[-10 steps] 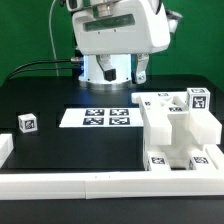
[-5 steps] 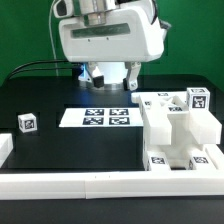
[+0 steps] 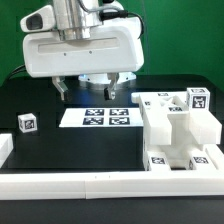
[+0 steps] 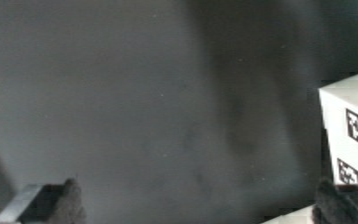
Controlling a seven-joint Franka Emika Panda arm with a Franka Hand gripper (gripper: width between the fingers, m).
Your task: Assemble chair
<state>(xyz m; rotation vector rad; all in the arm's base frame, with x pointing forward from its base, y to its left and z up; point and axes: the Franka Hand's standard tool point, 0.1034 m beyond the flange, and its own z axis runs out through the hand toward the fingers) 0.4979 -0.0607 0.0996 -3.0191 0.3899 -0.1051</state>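
Observation:
The partly built chair (image 3: 176,130), a blocky white body with tagged pieces on top and at its foot, stands at the exterior view's right. A small white tagged cube (image 3: 27,123) lies alone at that view's left. My gripper (image 3: 88,90) hangs open above the black table behind the marker board (image 3: 98,118), between the cube and the chair, holding nothing. In the wrist view my gripper (image 4: 202,208) shows only two dark fingertips (image 4: 48,205) over bare black table. A white tagged piece (image 4: 354,135) sits at that picture's edge; I cannot tell which piece it is.
A long plain white rail (image 3: 90,186) runs along the table's front edge. A short white block (image 3: 5,148) lies at the exterior view's left edge. Cables trail over the table to the left of the arm's base.
The arm has swung toward the exterior view's left and come lower and nearer the camera. The jaws have stayed open. Chair, cube and marker board have not moved.

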